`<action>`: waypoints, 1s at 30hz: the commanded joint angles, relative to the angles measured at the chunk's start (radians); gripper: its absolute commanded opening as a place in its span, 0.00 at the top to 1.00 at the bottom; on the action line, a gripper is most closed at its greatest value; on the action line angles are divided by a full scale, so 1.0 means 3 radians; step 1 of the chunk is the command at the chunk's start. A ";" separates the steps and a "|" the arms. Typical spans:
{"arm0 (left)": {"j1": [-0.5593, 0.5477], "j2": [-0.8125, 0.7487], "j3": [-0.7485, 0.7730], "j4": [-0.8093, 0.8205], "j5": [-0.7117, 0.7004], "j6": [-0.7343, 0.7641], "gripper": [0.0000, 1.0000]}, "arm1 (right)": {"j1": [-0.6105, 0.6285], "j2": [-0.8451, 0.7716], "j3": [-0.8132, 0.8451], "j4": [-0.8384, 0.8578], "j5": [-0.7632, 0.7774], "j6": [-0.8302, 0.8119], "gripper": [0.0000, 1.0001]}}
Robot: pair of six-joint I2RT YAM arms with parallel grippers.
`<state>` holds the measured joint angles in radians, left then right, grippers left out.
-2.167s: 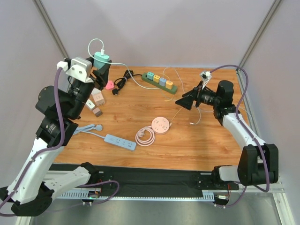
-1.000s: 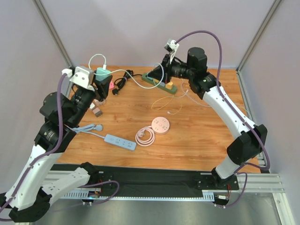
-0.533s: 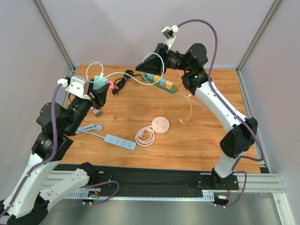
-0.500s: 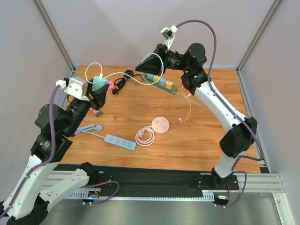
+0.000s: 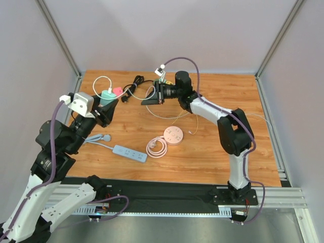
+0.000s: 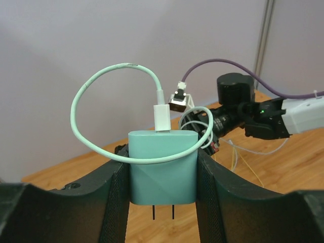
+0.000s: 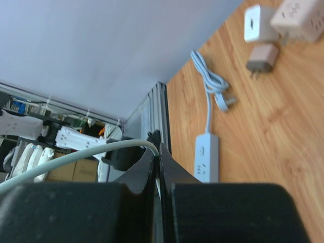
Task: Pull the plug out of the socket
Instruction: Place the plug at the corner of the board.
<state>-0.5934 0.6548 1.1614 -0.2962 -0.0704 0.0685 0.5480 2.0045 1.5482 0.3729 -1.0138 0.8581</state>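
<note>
The plug (image 6: 162, 169) is a teal charger block, upright, with two bare prongs hanging in the air and in no socket. My left gripper (image 6: 162, 152) is shut on its sides, above the table's left side (image 5: 107, 97). A white connector (image 6: 162, 115) sits in the block's top. Its pale green cable (image 6: 81, 111) loops round the block. My right gripper (image 7: 157, 154) is shut on that cable (image 7: 76, 158), well above the table to the right of the plug (image 5: 150, 100). The right arm (image 5: 202, 105) hides the back of the table, where the green socket strip lay.
A white power strip (image 5: 129, 153) with a coiled lead lies front left, and shows in the right wrist view (image 7: 207, 157). A pink round socket hub (image 5: 173, 135) lies mid-table. Thin yellow wires (image 5: 191, 119), a black cord (image 5: 132, 87) and small adapters (image 7: 263, 56) are scattered about.
The right arm swung left over the table, and its gripper shut on the cable. The left gripper sank a little with the plug.
</note>
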 commanded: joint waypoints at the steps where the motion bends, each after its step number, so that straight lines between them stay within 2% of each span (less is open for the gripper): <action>1: 0.0014 -0.0020 -0.0098 -0.0066 0.0127 -0.0100 1.00 | 0.0019 0.0042 0.0070 -0.0071 -0.0082 -0.0338 1.00; 3: 0.0015 -0.0025 -0.0159 -0.0071 0.0148 -0.0106 1.00 | -0.0011 0.0068 0.0146 -0.0419 -0.0113 -0.0737 1.00; 5: 0.0020 -0.0040 -0.0200 -0.0051 0.0153 -0.0090 1.00 | -0.0047 0.0073 0.0254 -0.0558 -0.0261 -0.0795 1.00; 10: 0.0014 -0.0040 -0.0210 -0.0045 0.0204 -0.0075 1.00 | -0.0042 0.0206 0.0203 0.0392 -0.0828 0.0022 1.00; 13: 0.0014 -0.0056 -0.0225 -0.0051 0.0214 -0.0080 1.00 | 0.0014 0.0226 0.0050 0.0240 -0.0819 -0.0215 1.00; 15: 0.0020 -0.0056 -0.0226 -0.0061 0.0214 -0.0080 1.00 | 0.0075 0.0262 -0.0276 0.0199 -0.0768 -0.0309 1.00; 19: 0.0015 -0.0005 -0.0220 -0.0081 0.0367 -0.0136 1.00 | 0.0111 0.0415 -0.0666 0.0562 -0.0793 -0.0268 1.00; 23: 0.0014 0.0082 -0.0236 -0.0087 0.0531 -0.0213 1.00 | -0.0036 0.0355 -0.0574 0.0215 -0.0859 -0.0610 1.00; 30: 0.0014 0.0225 -0.0364 0.0087 0.0710 -0.0351 1.00 | -0.0614 0.0313 -0.0232 0.0179 -0.1084 -0.0580 0.95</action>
<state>-0.5930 0.7048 1.0595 -0.3218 0.0952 0.0048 0.4461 2.1502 1.4151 0.4038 -1.2957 0.7059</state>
